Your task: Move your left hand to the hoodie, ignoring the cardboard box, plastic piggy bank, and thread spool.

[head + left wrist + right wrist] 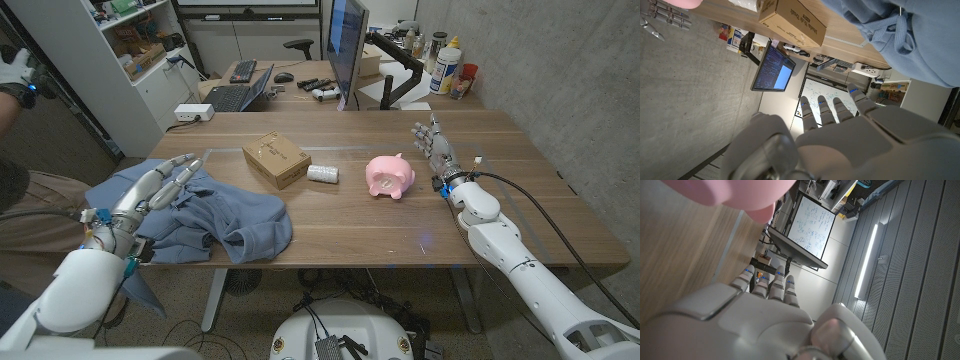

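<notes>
A blue-grey hoodie point(215, 215) lies crumpled at the table's near left and hangs over the front edge. My left hand point(150, 190) is over its left part, fingers straight and apart, holding nothing; I cannot tell if it touches the cloth. The hoodie point(910, 35) and its drawstring show beyond my left hand point(840, 135) in the left wrist view. My right hand point(435, 145) stands open at the right, just beside the pink piggy bank point(389, 177). My right hand point(760, 315) shows close to the pink piggy bank point(735, 192) in the right wrist view.
A cardboard box point(276, 159) sits mid-table, with a white thread spool point(322, 173) to its right. The cardboard box point(795, 20) shows past the hoodie. A person's gloved hand point(15, 70) is at far left. A monitor point(345, 45) and desks stand behind the table.
</notes>
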